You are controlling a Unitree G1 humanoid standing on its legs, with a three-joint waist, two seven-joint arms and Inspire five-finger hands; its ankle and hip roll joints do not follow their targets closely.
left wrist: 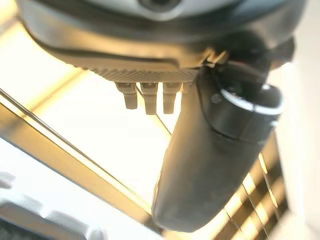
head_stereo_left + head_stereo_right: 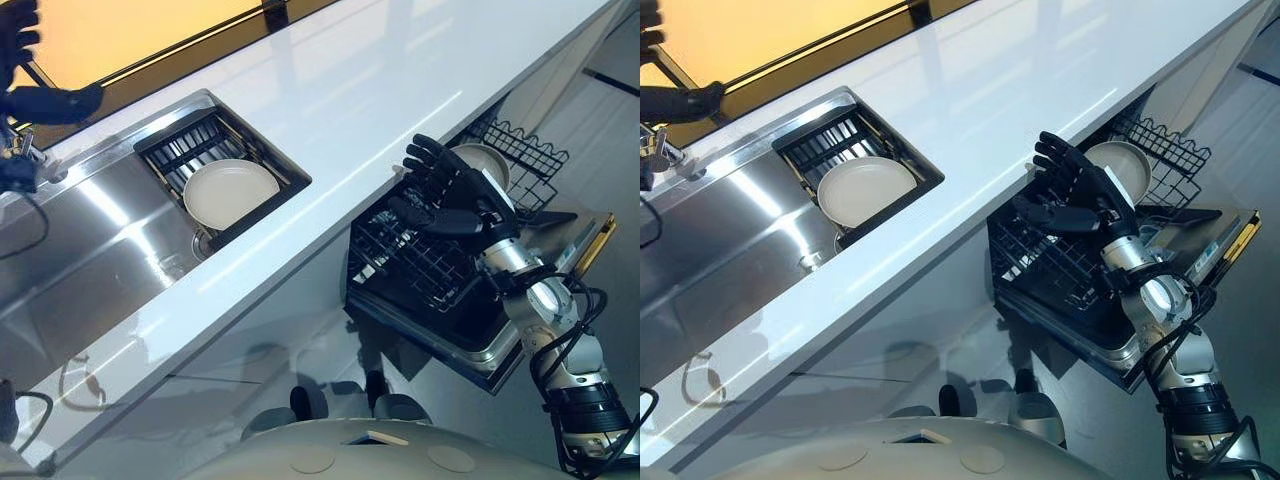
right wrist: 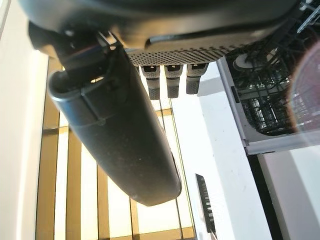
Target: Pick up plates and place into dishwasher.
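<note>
A cream plate [image 2: 230, 192] lies flat in the black dish rack [image 2: 170, 145] set in the sink. A second plate [image 2: 487, 160] stands in the pulled-out dishwasher rack [image 2: 420, 270] below the counter edge. My right hand [image 2: 452, 197] hovers open over that rack, fingers spread, just in front of the standing plate and holding nothing. In the right wrist view its thumb [image 3: 125, 140] and fingers [image 3: 172, 82] are straight, with the rack [image 3: 265, 105] past them. My left hand [image 2: 50, 103] is raised at the far left by the faucet, open and holding nothing.
The long white counter [image 2: 350, 110] runs diagonally between the sink and the dishwasher. The steel sink basin [image 2: 90, 250] lies left of the dish rack, with a faucet [image 2: 25, 150] at its far corner. The open dishwasher door [image 2: 585, 240] juts out at the right.
</note>
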